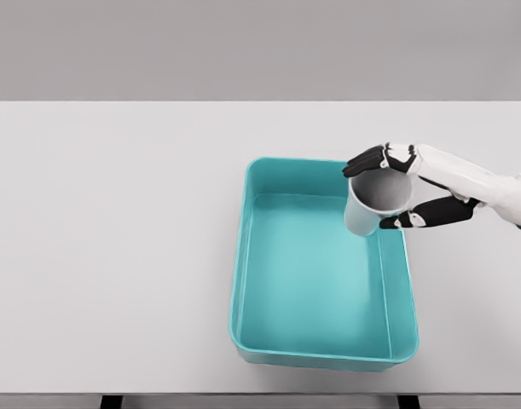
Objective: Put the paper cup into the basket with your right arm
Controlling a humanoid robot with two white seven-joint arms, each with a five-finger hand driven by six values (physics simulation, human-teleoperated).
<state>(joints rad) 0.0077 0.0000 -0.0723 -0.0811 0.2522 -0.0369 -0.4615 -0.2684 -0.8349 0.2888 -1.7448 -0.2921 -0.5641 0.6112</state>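
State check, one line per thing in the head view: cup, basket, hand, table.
paper cup: held, upright with a slight tilt, open end up, nothing visible inside, over the basket's far right corner.
basket: flat on the table, open, nothing inside.
right hand: shut on the cup, fingers around its rim.
table: bears the basket.
left hand: not in view.

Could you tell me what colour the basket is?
The rectangular plastic basket is teal, seen in the head view.

No text, label, brand, number or sign can be read anywhere. The plain white paper cup (378, 201) held in the robot hand (388, 189) bears no print. The smooth teal plastic basket (269, 336) below that robot hand is unmarked too.
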